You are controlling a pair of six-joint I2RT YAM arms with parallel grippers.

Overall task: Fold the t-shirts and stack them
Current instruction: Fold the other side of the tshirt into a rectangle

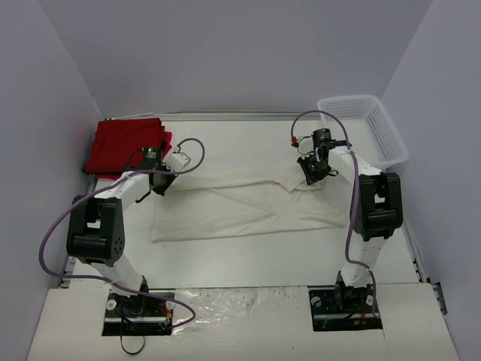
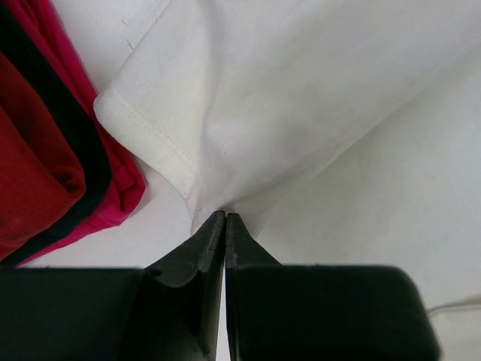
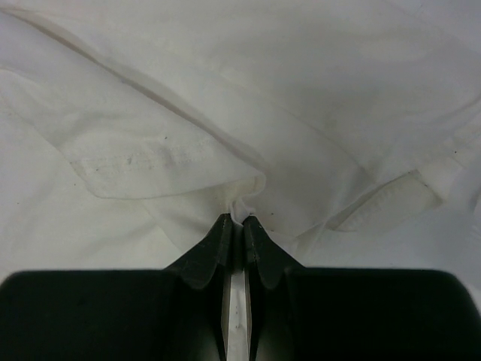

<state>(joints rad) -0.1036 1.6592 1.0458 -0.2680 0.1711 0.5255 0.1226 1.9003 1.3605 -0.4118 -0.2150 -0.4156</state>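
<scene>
A cream-white t-shirt [image 1: 240,207] lies spread across the middle of the table, partly folded over on itself. My left gripper [image 1: 161,183] is shut on its left edge; in the left wrist view the gripper [image 2: 225,216] pinches the cloth of the cream-white t-shirt [image 2: 301,98] just below a hemmed sleeve. My right gripper [image 1: 314,174] is shut on a bunched fold at the shirt's right end, and the right wrist view shows the gripper [image 3: 234,220] with cloth of the cream-white t-shirt [image 3: 225,135] puckered between its jaws. Folded red t-shirts [image 1: 124,144] lie stacked at the back left, the red t-shirts [image 2: 45,150] close beside my left gripper.
A white plastic mesh basket [image 1: 364,128] stands at the back right corner. Purple cables loop from both arms. Grey walls close in the table on three sides.
</scene>
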